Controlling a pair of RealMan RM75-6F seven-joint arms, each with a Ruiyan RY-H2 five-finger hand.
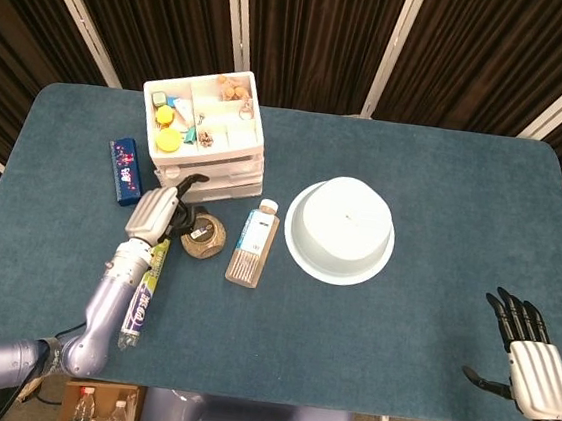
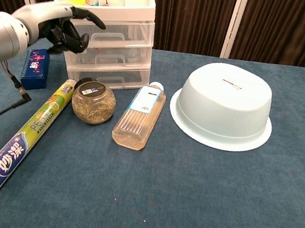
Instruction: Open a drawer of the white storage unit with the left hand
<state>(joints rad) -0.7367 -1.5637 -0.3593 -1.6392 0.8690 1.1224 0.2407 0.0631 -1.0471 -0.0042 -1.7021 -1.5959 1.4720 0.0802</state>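
Note:
The white storage unit (image 1: 226,180) (image 2: 121,53) stands at the back left of the table, an open tray of small items on top and three clear drawers below. All drawers look closed. My left hand (image 1: 160,213) (image 2: 60,23) hovers just left of the drawer fronts, level with the upper drawers. One finger reaches toward the top drawer, the others are partly curled, and it holds nothing. No contact with the unit shows. My right hand (image 1: 531,368) is at the front right edge of the table, fingers spread and empty.
A glass jar (image 2: 93,102) and a flat bottle (image 2: 138,116) lie right in front of the unit. A wrap roll (image 2: 22,142) lies front left, a blue box (image 2: 35,67) left of the unit, and an upturned white bowl (image 2: 224,105) to the right.

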